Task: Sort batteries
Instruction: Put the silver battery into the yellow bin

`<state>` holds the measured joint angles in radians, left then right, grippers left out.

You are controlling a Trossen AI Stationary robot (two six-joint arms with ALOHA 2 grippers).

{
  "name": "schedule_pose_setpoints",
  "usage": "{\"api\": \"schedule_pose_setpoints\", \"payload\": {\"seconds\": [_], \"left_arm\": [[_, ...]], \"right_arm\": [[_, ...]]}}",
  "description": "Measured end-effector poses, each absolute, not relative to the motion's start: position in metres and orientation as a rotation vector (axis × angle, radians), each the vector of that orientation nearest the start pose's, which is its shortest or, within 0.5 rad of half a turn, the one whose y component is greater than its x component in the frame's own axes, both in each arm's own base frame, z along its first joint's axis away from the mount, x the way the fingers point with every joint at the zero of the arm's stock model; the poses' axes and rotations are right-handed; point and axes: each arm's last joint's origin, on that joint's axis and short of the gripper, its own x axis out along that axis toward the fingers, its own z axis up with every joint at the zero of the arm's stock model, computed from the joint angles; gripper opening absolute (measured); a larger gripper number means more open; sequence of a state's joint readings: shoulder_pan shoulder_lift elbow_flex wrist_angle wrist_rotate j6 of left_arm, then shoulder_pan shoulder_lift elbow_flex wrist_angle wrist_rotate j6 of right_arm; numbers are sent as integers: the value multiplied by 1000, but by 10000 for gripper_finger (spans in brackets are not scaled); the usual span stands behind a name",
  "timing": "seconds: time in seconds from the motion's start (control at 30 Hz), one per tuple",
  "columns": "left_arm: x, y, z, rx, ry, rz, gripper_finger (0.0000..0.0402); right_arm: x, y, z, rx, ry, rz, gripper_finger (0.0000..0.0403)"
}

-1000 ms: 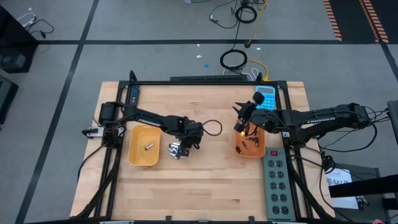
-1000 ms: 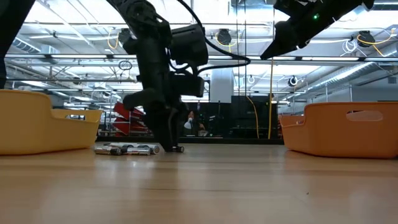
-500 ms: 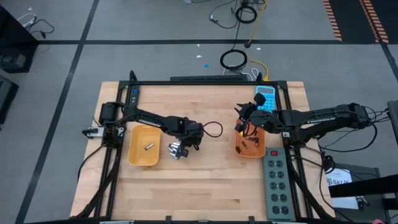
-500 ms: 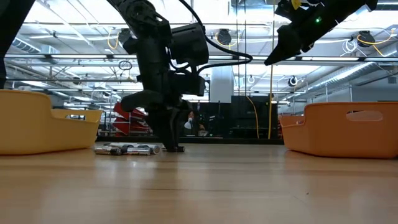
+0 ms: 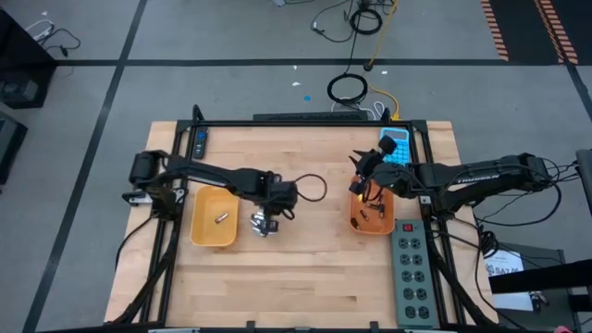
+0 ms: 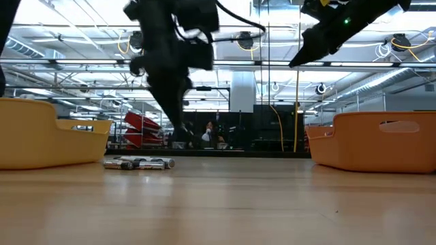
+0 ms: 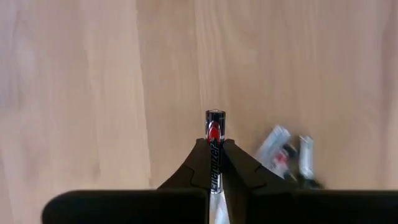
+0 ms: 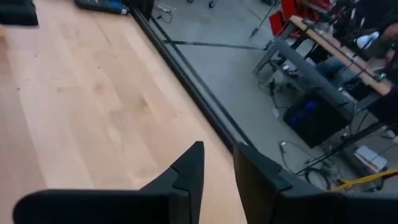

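My left gripper is now clamped narrow on a single dark battery, its red-banded end sticking out past the fingertips. A second ago the jaws stood about half open down at the pile; they have since closed and the arm has lifted, so in the low view the left gripper hangs clear above the table with the rest of the batteries lying below it on the wood. From above, that loose cluster sits just beside the left yellow tray, which already holds one silvery battery.

I judge the pick is made and the carry is what comes next. The held cell looks like the thin dark kind, so I must decide which tray it belongs in before I move.

My right gripper waits up over the far end of the right orange tray, which holds a few dark cells. Its fingers stand a narrow gap apart with nothing between them.

The table ahead of the trays gives me room to swing across.
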<state>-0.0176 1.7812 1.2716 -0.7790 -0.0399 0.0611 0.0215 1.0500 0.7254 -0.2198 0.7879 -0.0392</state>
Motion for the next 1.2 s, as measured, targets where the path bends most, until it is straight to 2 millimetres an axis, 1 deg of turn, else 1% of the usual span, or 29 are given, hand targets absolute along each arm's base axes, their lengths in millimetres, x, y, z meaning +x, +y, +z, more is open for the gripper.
{"api": "schedule_pose_setpoints", "payload": {"seconds": [0.1,0.2,0.27,0.4,0.5,0.57,0.63,0.77,0.83,0.97,1.1,1.2], "left_arm": [[322,-13,218,-14,1375,57,18],[294,-25,220,-112,1478,152,18],[274,-33,222,-167,1515,214,18],[235,-46,214,-231,1537,313,29],[213,-47,208,-271,1508,381,32],[203,-46,201,-290,1492,413,33],[198,-44,194,-298,1470,436,34],[188,-38,174,-285,1492,504,38],[187,-36,171,-269,1496,524,51],[189,-35,182,-257,1502,542,101],[198,-38,201,-290,1478,508,150],[206,-40,219,-301,1443,482,176]], "right_arm": [[217,-16,275,-286,463,-732,80],[218,-16,284,-311,396,-724,80],[218,-16,290,-328,361,-721,80],[218,-16,294,-350,332,-679,80],[218,-17,296,-350,317,-656,80],[219,-20,296,-345,311,-653,80],[219,-22,297,-337,305,-654,80],[219,-23,296,-312,298,-643,80],[219,-23,296,-305,302,-643,80],[218,-23,292,-290,328,-642,80],[217,-23,290,-273,351,-643,80],[217,-23,287,-259,375,-646,80]]}}
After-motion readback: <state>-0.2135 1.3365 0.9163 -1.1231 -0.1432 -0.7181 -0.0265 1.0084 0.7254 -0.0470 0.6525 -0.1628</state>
